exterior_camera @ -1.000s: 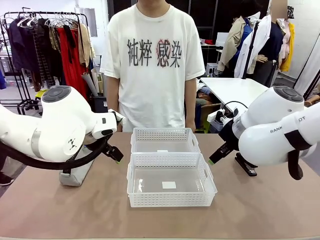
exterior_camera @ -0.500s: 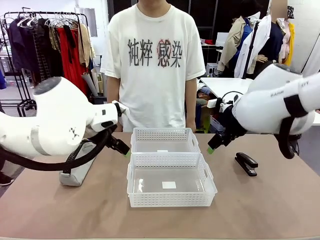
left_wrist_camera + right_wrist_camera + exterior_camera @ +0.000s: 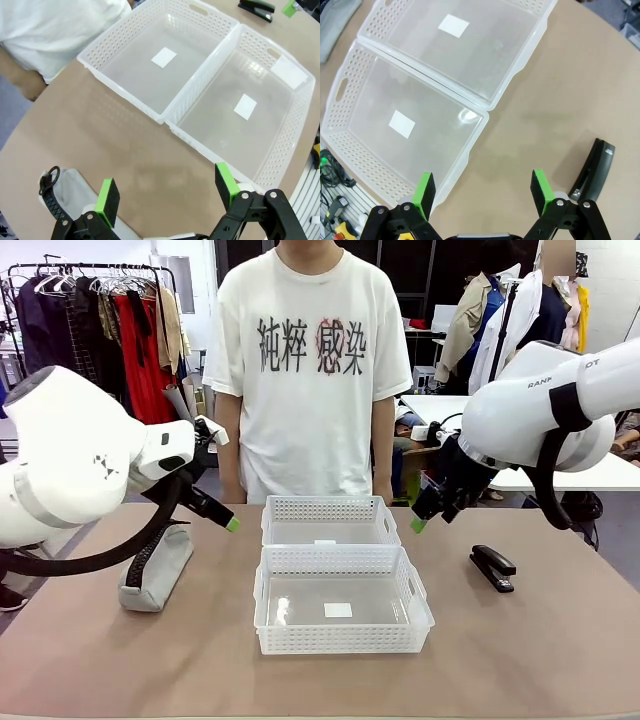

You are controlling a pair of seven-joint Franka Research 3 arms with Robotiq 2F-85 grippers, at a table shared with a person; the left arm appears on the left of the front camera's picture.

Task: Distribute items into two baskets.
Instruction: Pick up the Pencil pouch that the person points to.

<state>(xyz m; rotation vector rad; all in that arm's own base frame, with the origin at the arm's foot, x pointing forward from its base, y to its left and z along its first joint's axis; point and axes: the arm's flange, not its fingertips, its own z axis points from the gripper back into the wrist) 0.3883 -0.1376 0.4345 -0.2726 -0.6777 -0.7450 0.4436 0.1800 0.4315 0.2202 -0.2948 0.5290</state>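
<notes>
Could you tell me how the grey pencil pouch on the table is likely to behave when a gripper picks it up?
The grey pouch looks like soft fabric with rounded sides, so it will probably sag and dent when pinched. It stands zipper-up on a narrow base, so a sideways nudge may tip it.

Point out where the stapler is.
In the front view the black stapler lies on the table on the robot's right, right of the larger basket, apart from it.

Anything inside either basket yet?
No. The larger basket holds only a white sticker on its floor, and the smaller basket the same. Both floors show fully, nothing covered. Pouch and stapler lie on the table outside them.
</notes>
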